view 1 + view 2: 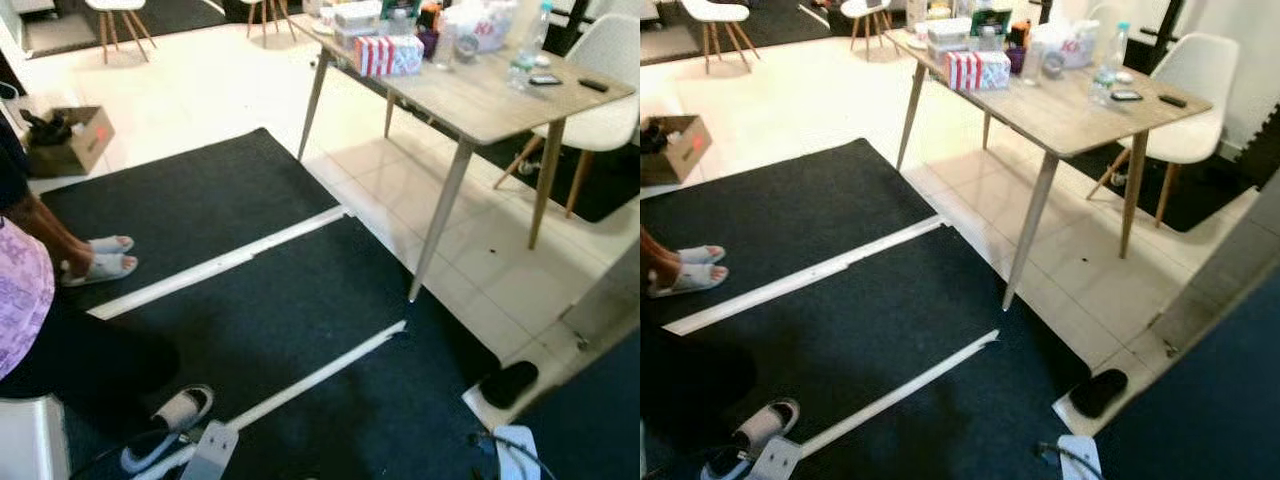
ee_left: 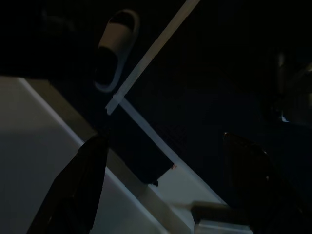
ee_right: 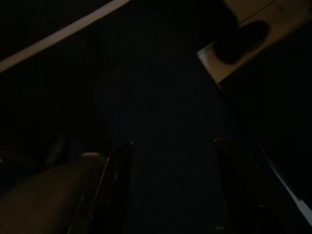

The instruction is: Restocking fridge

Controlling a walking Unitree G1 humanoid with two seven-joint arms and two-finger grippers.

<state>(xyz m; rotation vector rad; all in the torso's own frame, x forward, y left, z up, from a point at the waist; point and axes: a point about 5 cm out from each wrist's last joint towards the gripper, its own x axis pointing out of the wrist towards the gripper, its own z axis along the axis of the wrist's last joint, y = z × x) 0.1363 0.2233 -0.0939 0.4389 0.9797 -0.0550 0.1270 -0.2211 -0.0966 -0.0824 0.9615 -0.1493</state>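
Both arms hang low over the dark mat (image 1: 300, 330), left pincer (image 2: 161, 195) and right pincer (image 3: 170, 185) each spread apart and empty. Left, a person's sandalled feet (image 1: 100, 258) stand near. No fridge is in sight, so turning slowly seems wise. Farther off, the desk (image 1: 1080, 110) carries a striped box (image 1: 977, 70) and bottles (image 1: 1102, 72), possibly the stock. Far left, a cardboard box (image 1: 70, 140) holds something dark.

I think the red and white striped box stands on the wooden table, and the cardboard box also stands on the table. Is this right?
Partly. The striped box is on the table, but the left eye view shows the cardboard box on the pale floor, far off.
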